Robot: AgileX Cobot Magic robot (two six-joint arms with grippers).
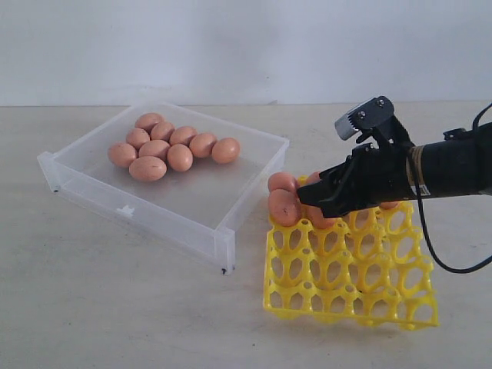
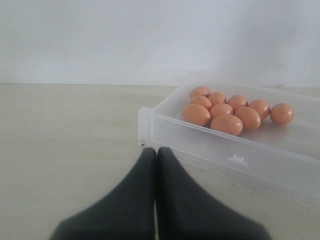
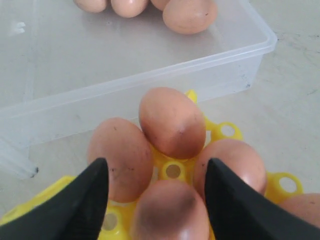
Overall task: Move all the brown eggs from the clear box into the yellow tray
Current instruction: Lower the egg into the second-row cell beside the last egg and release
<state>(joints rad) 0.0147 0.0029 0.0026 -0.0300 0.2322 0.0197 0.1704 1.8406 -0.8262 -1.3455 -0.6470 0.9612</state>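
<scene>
Ten of the brown eggs [image 1: 154,149] sit in the clear box [image 1: 154,219], bunched up in a tight cluster toward its far side, all smooth, orange-brown and pretty much identical. The rest of the box floor is bare see-through plastic, with low walls and a little tab on the front. The box rests flat on the pale counter [image 1: 115,307], on the left in the exterior view.

The yellow tray [image 1: 346,284] sits just beside the box's right end, close to its corner. It's a bright yellow open lattice of round cells with small posts between them. A handful of eggs are already in it, packed together at the corner nearest the box; up close their shells show faint dark specks. How many are in there exactly is hard to say, since the arm covers part of that row.

The right tool [image 1: 304,196] hangs low over that same corner of the tray. In the right wrist view its two dark fingers [image 3: 85,200] stand well apart with one egg [image 3: 170,210] between them, sitting down among the others, and there's a visible gap on at least one side of it.

The left tool [image 2: 156,150] is off to the side well away from the box, fingers pressed together with nothing between them.
</scene>
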